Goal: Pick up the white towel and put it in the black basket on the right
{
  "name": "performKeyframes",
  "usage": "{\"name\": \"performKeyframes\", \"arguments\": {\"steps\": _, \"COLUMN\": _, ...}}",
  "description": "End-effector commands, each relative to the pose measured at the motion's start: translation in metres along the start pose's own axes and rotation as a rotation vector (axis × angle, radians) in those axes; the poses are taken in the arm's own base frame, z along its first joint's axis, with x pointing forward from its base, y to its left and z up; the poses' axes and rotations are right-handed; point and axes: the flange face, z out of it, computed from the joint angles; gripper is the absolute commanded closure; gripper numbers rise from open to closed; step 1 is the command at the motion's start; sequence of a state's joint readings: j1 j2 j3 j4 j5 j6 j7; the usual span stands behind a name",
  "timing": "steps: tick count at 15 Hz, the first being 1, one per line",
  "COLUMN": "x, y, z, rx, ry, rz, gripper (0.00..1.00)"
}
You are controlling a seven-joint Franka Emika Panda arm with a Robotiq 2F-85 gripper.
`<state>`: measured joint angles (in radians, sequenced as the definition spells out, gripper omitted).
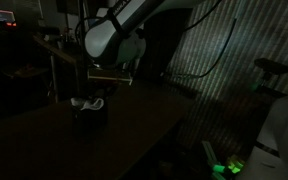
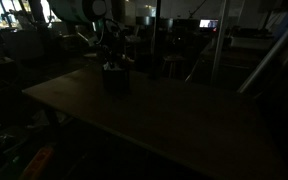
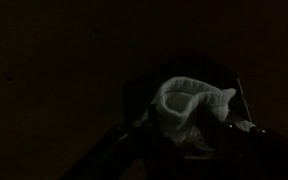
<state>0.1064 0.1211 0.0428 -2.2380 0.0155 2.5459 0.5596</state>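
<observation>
The scene is very dark. The white towel (image 1: 86,102) lies bunched in the top of the black basket (image 1: 90,116) on the table, and both show again in an exterior view, the towel (image 2: 114,67) above the basket (image 2: 116,82). My gripper (image 1: 109,80) is down at the towel, its fingers around part of it; it also shows over the basket (image 2: 112,50). In the wrist view the towel (image 3: 189,105) sits crumpled, folded into a cup shape, inside the dark basket rim (image 3: 134,95). My fingers show as dark shapes there.
The dark wooden table (image 2: 174,120) stretches wide around the basket. Its edge (image 1: 174,125) drops off beside a striped wall. A green light (image 1: 232,166) glows on the floor. Dim lab furniture and poles (image 2: 216,45) stand behind the table.
</observation>
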Motion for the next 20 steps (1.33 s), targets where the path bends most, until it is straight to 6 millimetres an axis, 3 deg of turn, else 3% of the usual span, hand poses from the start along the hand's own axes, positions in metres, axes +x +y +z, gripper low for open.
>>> {"name": "performKeyframes", "arguments": {"steps": 1, "x": 0.009, "y": -0.004, "z": -0.008, "rx": 0.026, "ry": 0.020, "rz": -0.015, "gripper": 0.84}}
{"name": "performKeyframes", "arguments": {"steps": 4, "x": 0.013, "y": -0.013, "z": -0.017, "rx": 0.026, "ry": 0.027, "rz": -0.042, "gripper": 0.93}}
{"name": "performKeyframes", "arguments": {"steps": 8, "x": 0.032, "y": -0.044, "z": -0.028, "rx": 0.027, "ry": 0.037, "rz": -0.152, "gripper": 0.87}}
{"name": "performKeyframes", "arguments": {"steps": 13, "x": 0.051, "y": -0.077, "z": -0.021, "rx": 0.043, "ry": 0.009, "rz": -0.279, "gripper": 0.87}}
{"name": "performKeyframes", "arguments": {"steps": 20, "x": 0.059, "y": -0.077, "z": 0.007, "rx": 0.040, "ry": -0.029, "rz": -0.342, "gripper": 0.86}}
